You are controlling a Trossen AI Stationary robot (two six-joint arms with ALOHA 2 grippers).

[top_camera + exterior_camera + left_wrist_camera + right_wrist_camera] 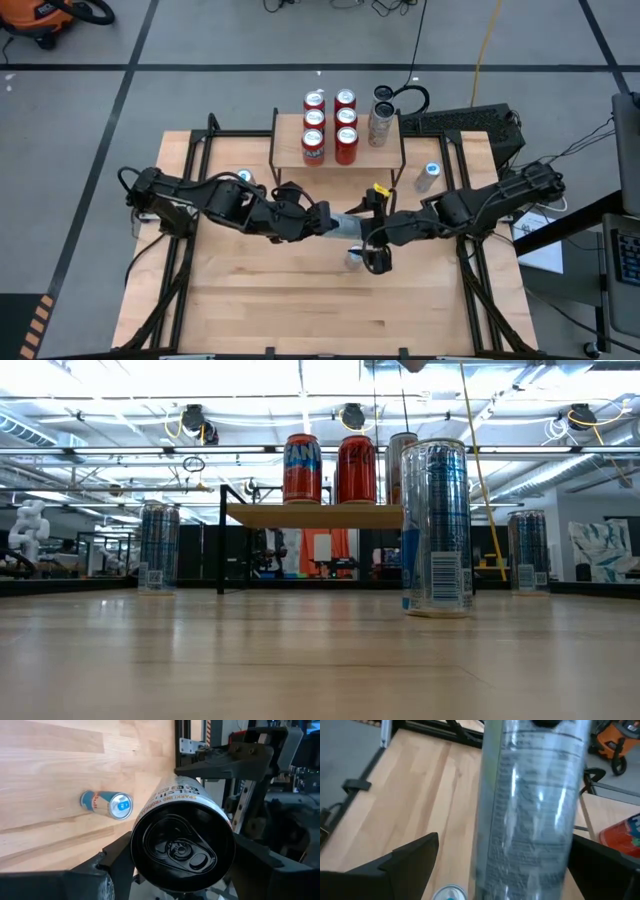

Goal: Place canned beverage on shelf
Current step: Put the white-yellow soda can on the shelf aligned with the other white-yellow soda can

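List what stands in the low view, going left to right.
Slim blue can → orange soda can on the shelf → red soda can → tall silver-blue can up close → slim blue can at far right.

We see the small low wooden-topped shelf on black legs (335, 150) standing at the far middle of the light wooden bench (280, 310). On the shelf stand six red cans (329, 125) in two columns of three, with two tall silver cans (380, 127) to their right. A slim blue-and-silver can (427, 177) stands on the bench just right of the shelf; another (244, 178) stands left of it. Before the shelf, above mid-bench, the left gripper (335, 222) and right gripper (372, 232) meet around a tall silver can (182, 842) lying level between them. A further slim can (354, 258) stands on the bench just beneath them.
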